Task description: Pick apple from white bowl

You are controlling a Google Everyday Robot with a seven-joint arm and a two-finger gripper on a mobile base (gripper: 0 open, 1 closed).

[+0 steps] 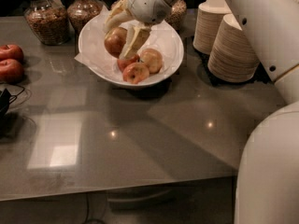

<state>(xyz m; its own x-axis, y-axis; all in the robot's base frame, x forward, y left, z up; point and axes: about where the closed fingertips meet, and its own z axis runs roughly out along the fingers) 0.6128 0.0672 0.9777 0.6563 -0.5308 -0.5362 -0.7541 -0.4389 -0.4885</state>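
- Camera view: the gripper (120, 37) is clamped on the apple (114, 42), which hangs just above the left side of the white bowl (91, 37).
- Three other apples (152, 59) lie in the bowl below.
- Glass jars (44, 17) stand behind the bowl, stacked tan bowls (233, 50) near it, and two red apples (10, 63) close together on the table (140, 139).

Creams, reds and greys on a glossy tabletop

The cream-white gripper (117, 39), at 11 o'clock in the view above the white bowl (91, 55), clasps the apple (113, 44), which is dull yellow-tan with a red blush. The bowl is glossy white with a crinkled white paper lining (85, 59). Three more apples (136, 73) inside are yellow mottled with red. At 9 o'clock lie two deep-red apples (10, 70). At 12 o'clock, clear glass jars (42, 17) show speckled brown contents. At 2 o'clock, the stacked disposable bowls (232, 50) are pale tan with fine horizontal ribbing. The table (154, 134) is grey-brown with pale reflections. The robot arm (261, 27) is white.
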